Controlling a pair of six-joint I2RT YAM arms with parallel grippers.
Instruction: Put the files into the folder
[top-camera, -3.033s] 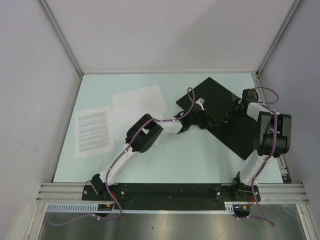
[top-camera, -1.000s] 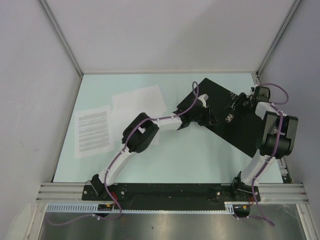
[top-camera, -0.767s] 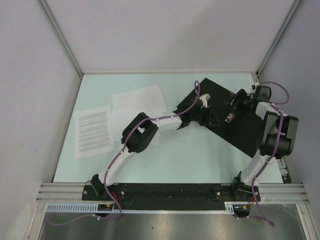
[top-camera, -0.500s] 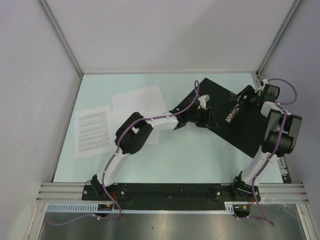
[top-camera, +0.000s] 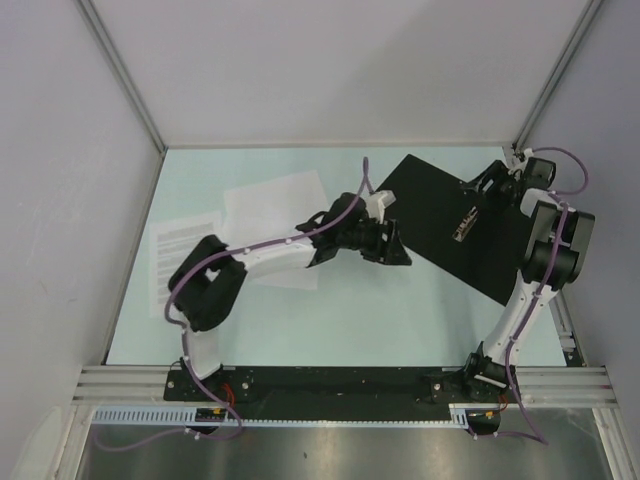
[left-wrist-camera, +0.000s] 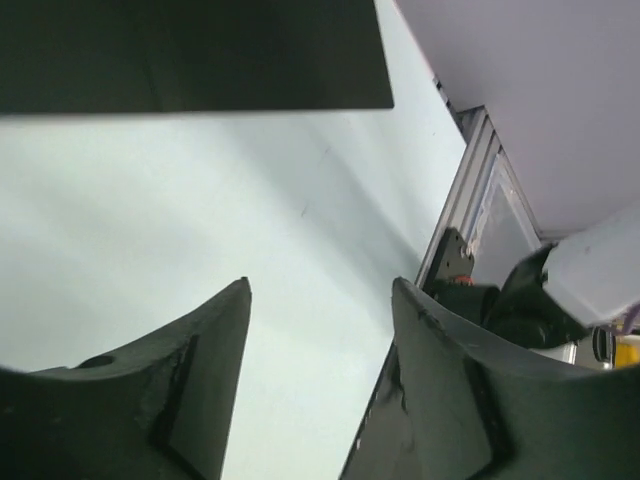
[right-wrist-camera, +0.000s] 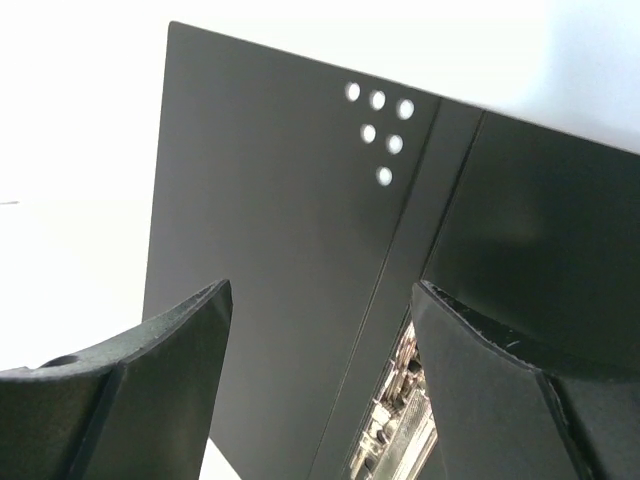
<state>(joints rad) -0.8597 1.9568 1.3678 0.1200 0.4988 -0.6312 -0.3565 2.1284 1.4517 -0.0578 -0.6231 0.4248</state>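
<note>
The folder (top-camera: 450, 225) lies open at the right of the table, black inside up, with a metal clip (top-camera: 465, 222) along its spine. Its white dots (right-wrist-camera: 378, 122) and clip (right-wrist-camera: 400, 430) show in the right wrist view. My right gripper (top-camera: 478, 186) (right-wrist-camera: 322, 290) hovers open over the middle of the folder's far edge, holding nothing. Just off the folder's left edge (left-wrist-camera: 190, 50), my left gripper (top-camera: 395, 248) (left-wrist-camera: 320, 285) is open over bare table. The files lie at the left: a text sheet (top-camera: 172, 250), partly under my left elbow, and blank sheets (top-camera: 275, 205).
Grey walls close the table on three sides, with aluminium rails (top-camera: 562, 320) along the edges. The black base plate (top-camera: 340, 382) with both arm mounts runs along the near edge. The right arm's base (left-wrist-camera: 590, 285) shows in the left wrist view.
My left gripper has drawn back leftward off the folder and opened wider. The right gripper has moved toward the folder's far edge and opened. The folder lies still.
</note>
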